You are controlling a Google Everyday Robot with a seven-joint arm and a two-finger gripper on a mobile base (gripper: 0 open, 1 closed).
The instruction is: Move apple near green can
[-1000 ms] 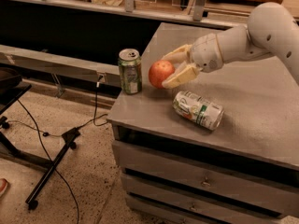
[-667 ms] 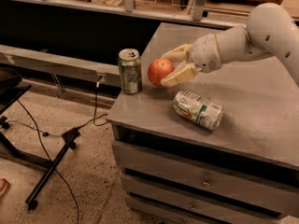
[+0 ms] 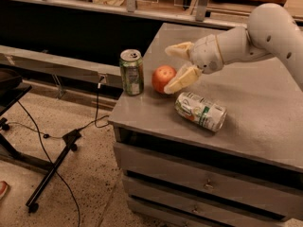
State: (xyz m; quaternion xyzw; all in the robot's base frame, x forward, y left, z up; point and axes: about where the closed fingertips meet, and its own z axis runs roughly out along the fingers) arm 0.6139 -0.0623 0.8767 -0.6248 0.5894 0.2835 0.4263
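The apple [image 3: 163,78], round and orange-red, rests on the grey cabinet top [image 3: 255,103] just right of the green can [image 3: 131,72], which stands upright at the front left corner. My gripper [image 3: 177,67] reaches in from the right, just right of the apple and slightly above it. Its two pale fingers [image 3: 182,79] are spread apart; the apple lies outside them, beside the lower fingertip.
A white-silver can with green band [image 3: 200,111] lies on its side in front of the gripper. The cabinet has drawers [image 3: 208,186] below. A stand with cables [image 3: 52,160] is on the floor at left. A shelf [image 3: 118,4] runs behind.
The gripper has opened and let go of the apple, which now rests on the cabinet top next to the green can. The gripper has stayed in place.
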